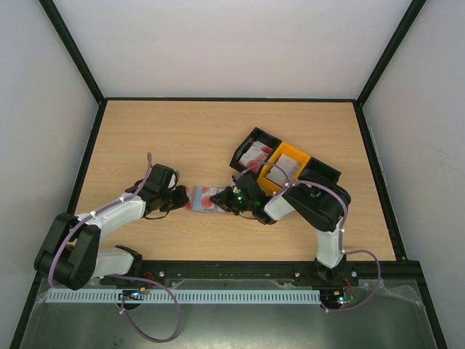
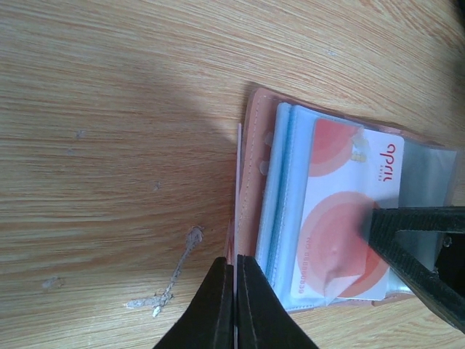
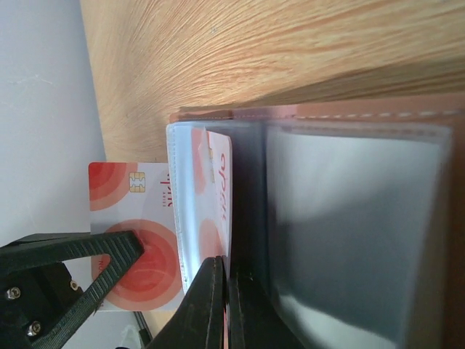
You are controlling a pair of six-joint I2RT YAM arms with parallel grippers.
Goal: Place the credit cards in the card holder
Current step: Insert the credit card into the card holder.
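We see the card holder (image 1: 205, 198) lying open near the middle of the bench (image 1: 174, 131), between the two arms. Our left end effector (image 2: 234, 294) is clenched on a red-and-white card beside the holder's reddish-brown outer edge. Our right end effector (image 3: 221, 291) is clenched too, pinching the free end of another red-and-white card (image 2: 341, 218). The card's other end sits under one of the holder's clear sleeves (image 2: 285, 182), which are stacked in blue-tinged layers. Further right and towards the back stand a black tray (image 1: 254, 134) and a yellow tray (image 1: 294, 151), touching each other. Each has more cards (image 1: 256, 155) lying inside
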